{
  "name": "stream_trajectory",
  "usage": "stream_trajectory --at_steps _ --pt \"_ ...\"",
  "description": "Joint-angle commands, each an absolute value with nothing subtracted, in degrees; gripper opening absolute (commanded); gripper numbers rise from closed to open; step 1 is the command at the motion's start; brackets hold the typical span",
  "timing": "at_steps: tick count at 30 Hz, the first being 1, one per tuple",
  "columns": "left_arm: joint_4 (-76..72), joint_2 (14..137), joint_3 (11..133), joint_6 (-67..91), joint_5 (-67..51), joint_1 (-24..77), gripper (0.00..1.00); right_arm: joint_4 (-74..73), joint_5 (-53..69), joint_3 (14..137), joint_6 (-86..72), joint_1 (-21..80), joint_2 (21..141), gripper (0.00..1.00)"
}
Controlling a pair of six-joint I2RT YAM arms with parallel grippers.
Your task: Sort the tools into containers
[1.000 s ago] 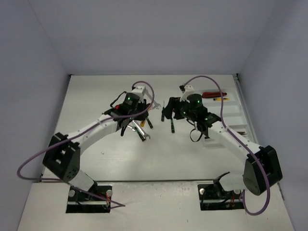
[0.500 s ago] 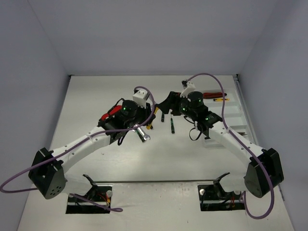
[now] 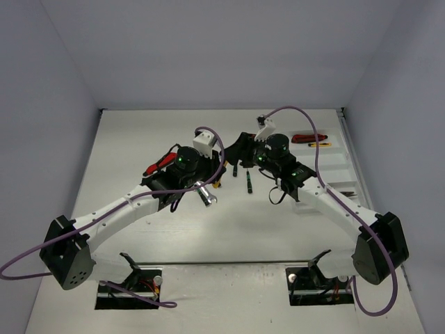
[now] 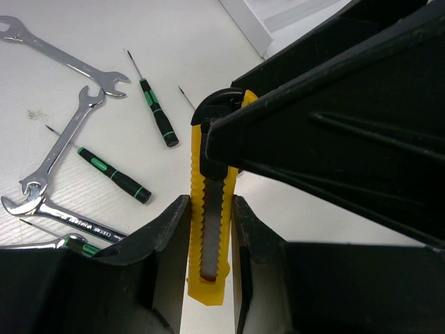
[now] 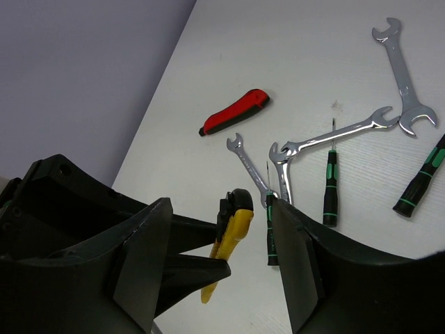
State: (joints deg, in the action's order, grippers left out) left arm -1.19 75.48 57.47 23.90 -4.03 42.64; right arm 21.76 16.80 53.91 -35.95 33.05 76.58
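Note:
My left gripper (image 4: 209, 209) is shut on a yellow cutter (image 4: 207, 160) with a black end and holds it above the table. My right gripper (image 5: 220, 203) is open, and the cutter's black end (image 5: 235, 209) sits between its jaws without touching them. In the top view the two grippers meet at mid-table, the left gripper (image 3: 221, 174) and the right gripper (image 3: 238, 152). Silver wrenches (image 4: 59, 149) and black-and-green screwdrivers (image 4: 156, 111) lie on the table below. A red-handled cutter (image 5: 233, 111) lies apart at the left. The white tray (image 3: 335, 167) is at the right.
A red-handled cutter (image 3: 304, 138) and a yellow tool (image 3: 320, 144) lie in the tray's far compartment. Two screwdrivers (image 3: 247, 182) lie under the right gripper. More wrenches (image 5: 407, 76) lie spread on the table. Purple cables loop over both arms.
The left arm has swung with the yellow cutter, uncovering the red cutter on the table. The right gripper has moved left until its open jaws stand around the cutter's end.

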Motion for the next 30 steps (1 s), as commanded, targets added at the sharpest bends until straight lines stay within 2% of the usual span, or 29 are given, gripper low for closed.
stream_trajectory --at_steps 1,5,12,18,19,22,23,24,27,30 --pt "-6.0 74.2 60.3 22.6 -3.0 42.8 0.0 27.3 17.6 54.6 -36.4 33.6 77.0 0.54" --pt "-6.0 74.4 61.0 22.1 -3.3 42.8 0.0 27.5 17.6 54.2 -36.2 33.7 77.7 0.51" --pt "-5.7 74.9 61.6 21.3 -2.6 42.8 0.0 27.6 17.6 54.8 -36.3 33.9 79.8 0.35" --pt "-3.8 76.0 63.4 20.7 -1.4 42.8 0.0 27.7 16.7 55.0 -35.5 33.9 80.4 0.12" --pt "-2.9 76.2 63.9 20.9 -1.0 42.8 0.05 27.7 16.1 55.0 -35.3 33.9 80.4 0.09" --pt "-1.2 76.5 64.9 21.9 2.4 42.7 0.31 27.7 14.4 55.2 -34.8 33.6 80.4 0.05" --pt "-0.5 76.4 65.1 22.4 4.4 42.6 0.42 27.6 14.0 55.4 -34.5 33.3 80.5 0.02" --pt "0.7 76.3 65.5 22.6 5.9 42.6 0.49 27.7 13.5 55.6 -34.6 32.4 80.8 0.01" --pt "5.8 76.1 67.0 23.1 11.2 41.7 0.63 27.7 12.4 56.1 -35.1 28.2 81.4 0.0" --pt "11.5 76.0 69.6 25.3 13.5 38.4 0.7 27.7 11.7 56.4 -36.0 21.8 82.6 0.0"
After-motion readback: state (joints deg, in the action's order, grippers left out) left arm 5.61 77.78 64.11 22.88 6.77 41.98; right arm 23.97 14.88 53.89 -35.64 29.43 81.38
